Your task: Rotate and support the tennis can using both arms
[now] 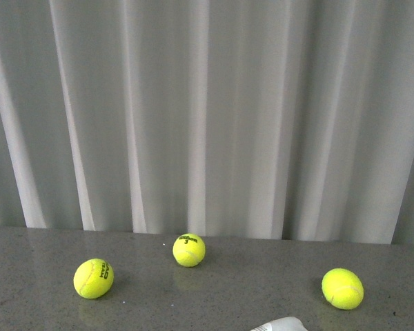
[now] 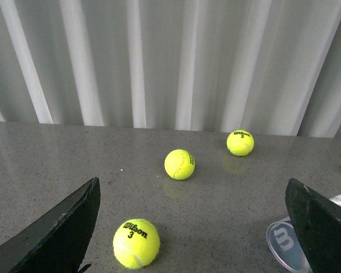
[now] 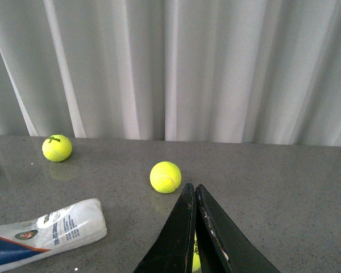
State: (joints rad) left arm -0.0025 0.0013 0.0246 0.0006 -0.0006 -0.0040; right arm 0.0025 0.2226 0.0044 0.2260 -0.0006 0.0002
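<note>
The tennis can lies on its side on the grey table. In the right wrist view its clear body with the white-and-blue label (image 3: 45, 230) is off to one side of my shut, empty right gripper (image 3: 193, 189). In the left wrist view its round blue lid end (image 2: 288, 244) sits by one finger (image 2: 321, 227) of my wide-open, empty left gripper (image 2: 190, 227). The front view shows only the can's white end (image 1: 281, 325) at the bottom edge, and neither arm.
Three yellow-green tennis balls lie on the table (image 1: 214, 303): left (image 1: 93, 278), middle back (image 1: 189, 249), right (image 1: 342, 287). One ball (image 2: 136, 243) lies between my left fingers. One ball (image 3: 165, 177) lies just beyond my right fingertips. A white pleated curtain (image 1: 207, 110) hangs behind the table.
</note>
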